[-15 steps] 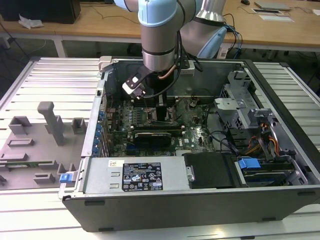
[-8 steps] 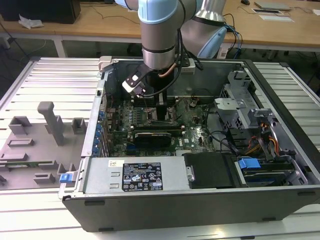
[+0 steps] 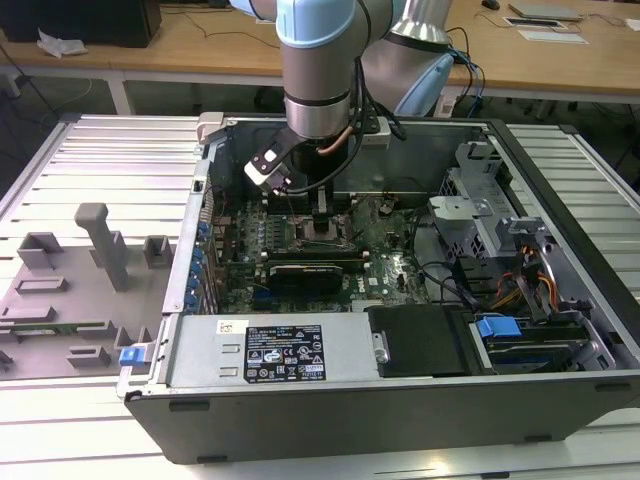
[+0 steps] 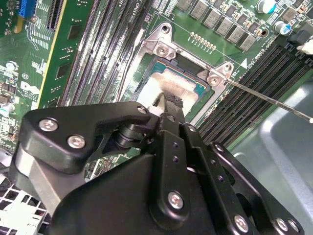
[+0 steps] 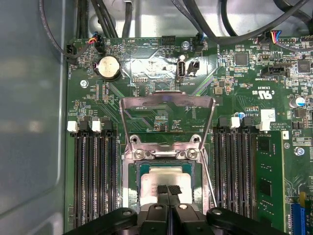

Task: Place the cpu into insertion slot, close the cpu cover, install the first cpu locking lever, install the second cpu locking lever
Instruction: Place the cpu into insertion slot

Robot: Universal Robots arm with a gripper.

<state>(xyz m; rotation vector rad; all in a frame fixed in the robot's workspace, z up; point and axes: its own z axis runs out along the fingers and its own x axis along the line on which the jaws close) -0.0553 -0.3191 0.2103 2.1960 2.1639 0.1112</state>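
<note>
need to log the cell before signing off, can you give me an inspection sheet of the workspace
surface: slatted aluminium table carrying an open dark grey computer case
job's things: pale silvery square cpu lies in the socket; thin grey metal cpu cover frame stands open; thin wire locking lever angles away from the socket
clutter: grey moulded fixture tray on the exterior view's left
grippers: black tool shut, tips over the cpu
cables: black cables beside the green motherboard; orange and yellow wires
surroundings: wooden desks behind
</note>
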